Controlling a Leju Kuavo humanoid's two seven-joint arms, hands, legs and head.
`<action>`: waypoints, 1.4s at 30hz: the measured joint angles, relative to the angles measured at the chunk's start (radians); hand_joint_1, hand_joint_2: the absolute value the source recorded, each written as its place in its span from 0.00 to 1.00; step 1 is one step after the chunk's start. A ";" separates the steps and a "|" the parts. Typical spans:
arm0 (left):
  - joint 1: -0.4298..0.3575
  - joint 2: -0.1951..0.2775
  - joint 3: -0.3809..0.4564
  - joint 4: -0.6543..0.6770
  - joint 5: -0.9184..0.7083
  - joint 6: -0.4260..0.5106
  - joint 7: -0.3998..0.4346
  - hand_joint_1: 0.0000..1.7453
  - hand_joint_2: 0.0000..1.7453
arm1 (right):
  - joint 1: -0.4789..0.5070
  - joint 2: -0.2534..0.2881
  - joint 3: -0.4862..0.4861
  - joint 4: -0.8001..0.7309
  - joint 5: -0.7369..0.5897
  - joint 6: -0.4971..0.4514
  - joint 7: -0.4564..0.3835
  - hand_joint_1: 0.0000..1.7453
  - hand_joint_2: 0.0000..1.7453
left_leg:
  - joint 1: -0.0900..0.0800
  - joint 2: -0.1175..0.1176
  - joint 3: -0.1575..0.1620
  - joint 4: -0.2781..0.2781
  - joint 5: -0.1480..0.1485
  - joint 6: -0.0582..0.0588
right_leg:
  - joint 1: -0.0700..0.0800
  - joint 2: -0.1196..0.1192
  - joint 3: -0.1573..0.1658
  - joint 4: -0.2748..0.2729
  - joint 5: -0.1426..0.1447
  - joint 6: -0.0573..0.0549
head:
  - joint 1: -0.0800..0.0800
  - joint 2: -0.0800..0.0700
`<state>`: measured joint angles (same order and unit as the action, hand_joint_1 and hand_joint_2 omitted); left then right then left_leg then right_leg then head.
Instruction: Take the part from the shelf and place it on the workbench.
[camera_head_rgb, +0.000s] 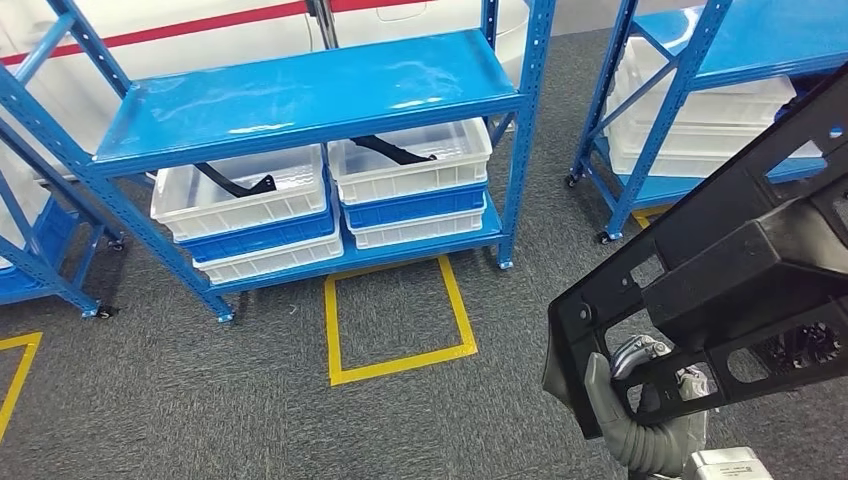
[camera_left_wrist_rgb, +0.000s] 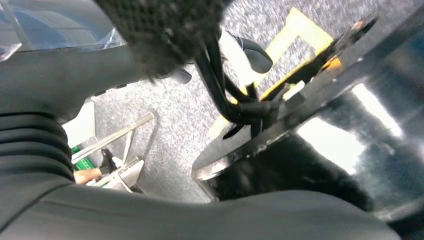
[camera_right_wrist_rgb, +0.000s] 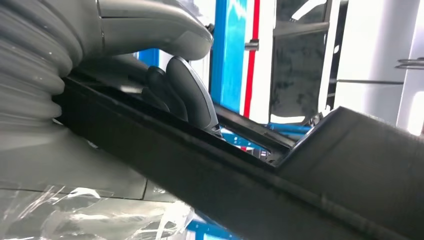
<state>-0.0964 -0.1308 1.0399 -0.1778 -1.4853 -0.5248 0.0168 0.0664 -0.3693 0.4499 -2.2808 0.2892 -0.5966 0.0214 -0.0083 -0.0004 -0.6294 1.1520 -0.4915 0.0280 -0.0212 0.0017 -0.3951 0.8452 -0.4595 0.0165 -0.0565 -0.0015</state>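
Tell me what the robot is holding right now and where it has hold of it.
The right robot hand grips a large black plastic part by its lower edge. The left hand holds nothing.

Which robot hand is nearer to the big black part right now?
Right. The right robot hand grips the black part at its lower end; the left robot hand hangs low over the carpet, holding nothing.

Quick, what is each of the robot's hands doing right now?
Right hand: holding the large black part.
Left hand: open over the carpet, holding nothing.
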 joint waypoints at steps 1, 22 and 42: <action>-0.001 0.000 0.000 0.000 -0.001 -0.006 -0.002 0.00 1.00 | 0.002 0.000 0.000 0.000 0.008 -0.003 0.003 1.00 1.00 | -0.002 -0.003 -0.007 0.048 -0.016 0.002 | 0.002 0.010 -0.008 0.000 0.006 0.000 | 0.000 0.000; 0.010 -0.002 0.000 0.000 -0.008 -0.014 0.010 0.00 1.00 | 0.003 -0.014 -0.001 -0.001 0.039 -0.011 0.015 1.00 1.00 | -0.019 0.059 0.169 -0.322 0.122 0.051 | -0.002 -0.063 -0.045 0.023 0.016 0.058 | 0.009 0.000; 0.000 0.000 0.000 0.000 -0.011 -0.014 0.011 0.00 1.00 | 0.007 -0.015 0.000 -0.006 0.045 -0.012 0.015 1.00 1.00 | -0.005 -0.049 0.226 -0.351 0.093 0.041 | 0.000 0.097 -0.143 0.026 0.092 0.043 | 0.006 0.000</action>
<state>-0.0968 -0.1308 1.0396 -0.1781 -1.4963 -0.5390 0.0279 0.0735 -0.3846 0.4495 -2.2870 0.3341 -0.6087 0.0368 -0.0129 -0.0498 -0.4036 0.8010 -0.3989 0.0692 -0.0214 0.0988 -0.5380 0.8713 -0.3678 0.0600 -0.0501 -0.0015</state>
